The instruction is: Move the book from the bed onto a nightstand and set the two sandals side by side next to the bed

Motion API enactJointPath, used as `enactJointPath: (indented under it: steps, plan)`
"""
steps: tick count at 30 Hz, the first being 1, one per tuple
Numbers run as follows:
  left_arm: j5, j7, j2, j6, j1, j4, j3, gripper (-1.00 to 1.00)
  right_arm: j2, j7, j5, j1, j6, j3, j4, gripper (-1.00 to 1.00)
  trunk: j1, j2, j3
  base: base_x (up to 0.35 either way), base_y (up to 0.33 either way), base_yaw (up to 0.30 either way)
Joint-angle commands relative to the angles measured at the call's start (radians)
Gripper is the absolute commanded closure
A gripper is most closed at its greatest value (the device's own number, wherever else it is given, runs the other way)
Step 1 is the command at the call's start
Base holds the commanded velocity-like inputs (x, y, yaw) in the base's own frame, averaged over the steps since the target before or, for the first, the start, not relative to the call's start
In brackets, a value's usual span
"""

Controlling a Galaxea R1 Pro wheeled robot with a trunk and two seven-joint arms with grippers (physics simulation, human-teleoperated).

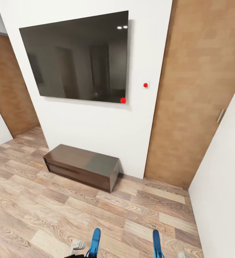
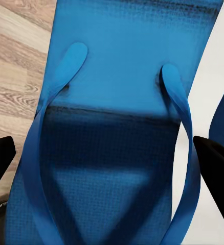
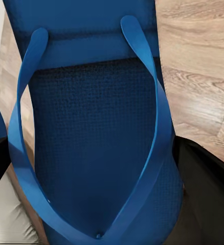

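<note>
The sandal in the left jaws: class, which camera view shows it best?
The left wrist view: the sandal, its sole and both straps show close up. The head view shows just its blue tip at the lower edge.

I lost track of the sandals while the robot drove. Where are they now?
One sandal sits between the left gripper's fingers, the other sandal in the right gripper; in the head view both poke up at the bottom edge, above the wood floor.

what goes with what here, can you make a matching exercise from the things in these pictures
Things:
1. screen
2. low cabinet
3. left sandal
4. door

Descriptions:
A. bright blue, at the bottom edge of the head view
B. light brown wood, right of the white wall
C. black, mounted on the wall
D. dark brown, on the floor against the wall

Pairs: 1-C, 2-D, 3-A, 4-B
</note>
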Motion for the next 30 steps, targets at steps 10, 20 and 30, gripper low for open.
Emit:
enactJointPath:
  steps: [10,20,30]
  plan:
    - [0.01,-0.002,0.001,0.01,-0.001,-0.001,-0.006,1.0,-0.001,0.003,-0.011,0.0,0.007,0.007,-0.001,1.0,0.001,-0.002,-0.008,0.0,-0.004,0.269]
    - [0.01,-0.002,0.001,0.009,-0.001,0.0,-0.006,1.0,-0.001,0.001,-0.011,0.0,0.007,0.007,-0.001,1.0,0.001,-0.002,-0.014,0.0,-0.037,0.27]
    - [0.01,-0.002,0.001,0.009,-0.001,0.0,-0.006,1.0,-0.001,0.004,-0.011,0.0,0.007,0.007,-0.001,1.0,0.001,-0.002,-0.019,0.0,0.0,0.27]
